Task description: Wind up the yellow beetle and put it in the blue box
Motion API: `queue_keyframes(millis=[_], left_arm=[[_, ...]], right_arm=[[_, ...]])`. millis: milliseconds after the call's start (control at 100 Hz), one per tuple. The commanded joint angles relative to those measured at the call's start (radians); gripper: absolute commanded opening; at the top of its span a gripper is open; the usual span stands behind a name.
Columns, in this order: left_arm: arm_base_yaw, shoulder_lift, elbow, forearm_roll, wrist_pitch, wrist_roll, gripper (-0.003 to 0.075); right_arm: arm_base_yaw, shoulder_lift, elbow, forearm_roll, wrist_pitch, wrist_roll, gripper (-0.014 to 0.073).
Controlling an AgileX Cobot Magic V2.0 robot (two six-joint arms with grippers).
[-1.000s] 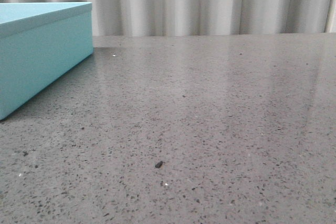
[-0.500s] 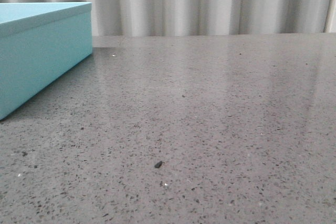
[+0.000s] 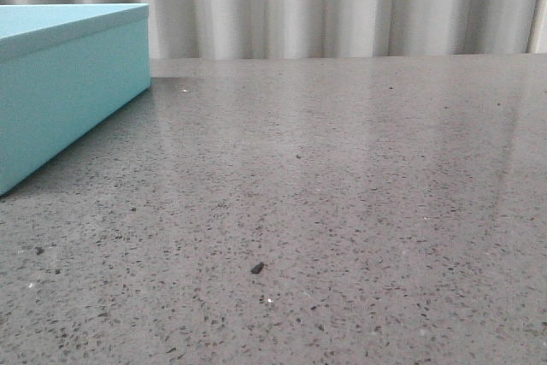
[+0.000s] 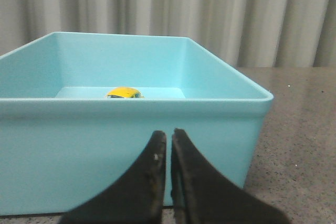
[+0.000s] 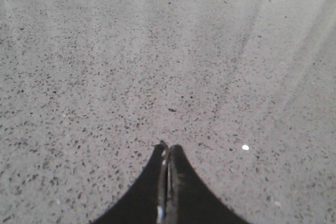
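Two end effectors appear here, each only through its own wrist camera, and both are empty. The left end effector (image 4: 169, 148) has its fingers drawn almost together, a thin slit between the tips, and sits just outside the near wall of the blue box (image 4: 131, 145). The right end effector (image 5: 168, 153) is pressed fully together over bare speckled worktop (image 5: 157, 51), with nothing near it. The yellow beetle (image 4: 124, 93) rests on the floor of the box, toward the far wall; only its roof shows above the near rim. In the left wrist view the box has no lid on it, while the front view shows what looks like a lid edge along its top, so you cannot settle that point from these views. Read the storing step as effectively done: the toy lies inside and neither arm holds it. Your next move calls for little beyond drawing the left arm back without nudging the near wall.
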Motion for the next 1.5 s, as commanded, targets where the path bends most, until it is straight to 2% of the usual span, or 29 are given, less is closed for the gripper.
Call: queue_keyframes(millis=[0,380,700,890,1300,1490], left_arm=[[0.003,-0.031,0.027,0.001,-0.057,-0.007,-0.0021],[0.003,-0.031,0.027,0.025,0.094,-0.007,-0.0021],[0.003,-0.031,0.027,0.025,0.128,-0.007,-0.0021],[0.003,-0.031,0.027,0.027,0.215,-0.007,-0.0021],[0.003,-0.031,0.027,0.056,0.219,-0.007,-0.0021],[0.003,-0.031,0.027,0.150,0.219,-0.007,-0.0021]], right_arm=[[-0.005,-0.012,0.036,-0.004,-0.071,-0.008,-0.0053],[-0.005,-0.012,0.036,-0.002,-0.083,-0.008,-0.0053],[-0.009,-0.014,0.036,0.014,-0.123,-0.008,-0.0053],[-0.009,-0.014,0.036,0.014,-0.123,-0.008,-0.0053],[-0.009,-0.014,0.036,0.014,-0.123,-0.008,-0.0053],[-0.009,-0.014,0.036,0.014,-0.123,-0.008,-0.0053]])
